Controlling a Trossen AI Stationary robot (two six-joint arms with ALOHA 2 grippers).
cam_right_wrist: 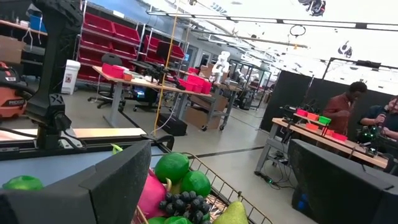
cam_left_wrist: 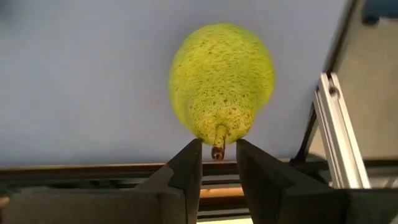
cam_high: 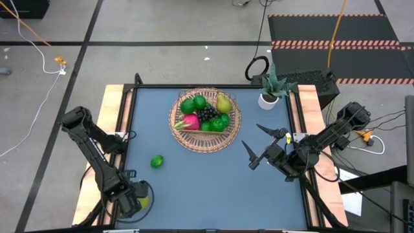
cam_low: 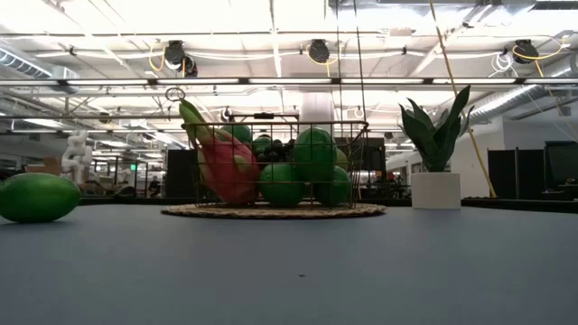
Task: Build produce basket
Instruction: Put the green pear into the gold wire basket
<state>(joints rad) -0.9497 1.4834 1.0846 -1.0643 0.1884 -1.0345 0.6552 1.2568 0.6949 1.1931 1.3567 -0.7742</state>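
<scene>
My left gripper (cam_left_wrist: 219, 163) sits at the near left corner of the table, its fingers drawn in to a narrow gap above the stem end of a yellow-green pear (cam_left_wrist: 222, 84); the stem shows right between the fingertips, but the pear is not pinched, by its thin end or across its belly, which would be too fat for that gap. In the high view the same gripper (cam_high: 132, 200) shows only a sliver of yellow beside it, low against the table edge, so I take the pear to be not yet gripped or carried anywhere. A stem grip would be slight, and I would expect the fruit to swing or slip if I moved fast. Further out, a round green fruit (cam_high: 156, 161) lies loose on the blue tabletop (cam_high: 213, 188), between my left arm and the basket (cam_high: 194, 144), well apart from both, waiting its turn. The basket stands toward the far middle of the table and already holds green fruits, a pink dragon fruit (cam_high: 189, 122), a dark grape bunch (cam_high: 207, 113) and another pear (cam_high: 224, 103), so the job looks mostly done. My right gripper (cam_high: 262, 144) hangs wide open and empty just beside the basket's right rim, parked clear of the path. A white plant pot (cam_high: 268, 99) stands at the far right corner, out of the way.
</scene>
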